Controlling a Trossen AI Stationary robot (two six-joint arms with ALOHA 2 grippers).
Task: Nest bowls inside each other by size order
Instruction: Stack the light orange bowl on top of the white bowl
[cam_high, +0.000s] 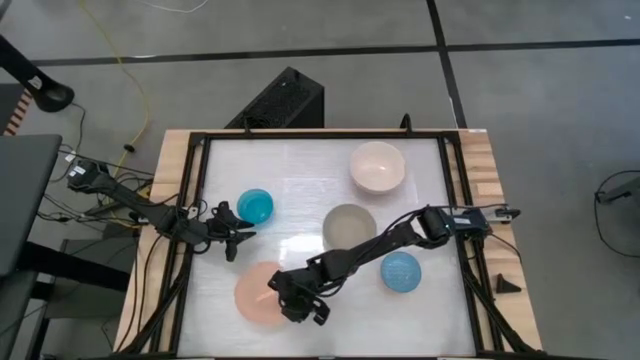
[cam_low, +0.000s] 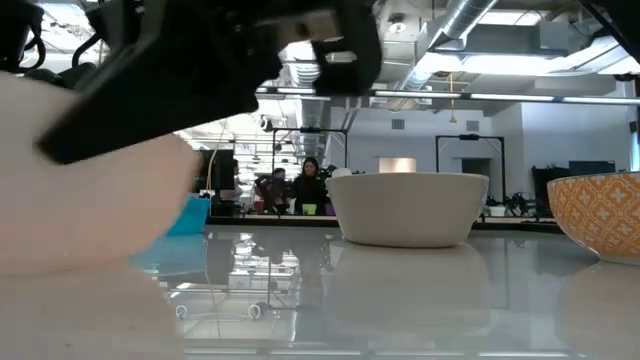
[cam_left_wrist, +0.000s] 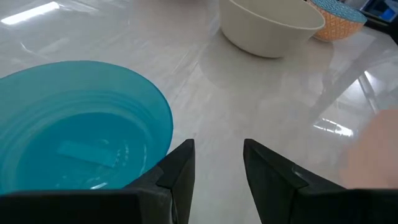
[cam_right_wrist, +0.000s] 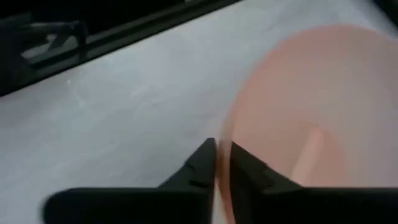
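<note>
Five bowls stand on the white table. The teal bowl is at the left, the pink-white bowl at the far middle, the grey-beige bowl in the centre, the light blue bowl at the near right and the salmon bowl at the near left. My left gripper is open and empty just beside the near side of the teal bowl. My right gripper is shut on the salmon bowl's rim. My right gripper pinches the salmon bowl's rim on the bowl's right side. One finger is inside the bowl and one outside. The fingers come slanting down from the table's right. I cannot tell whether the bowl is lifted or rests on the table.
The black frame rail borders the table on its left and right. Free table lies between the teal and pink-white bowls. In the low view a person stands far behind the table.
</note>
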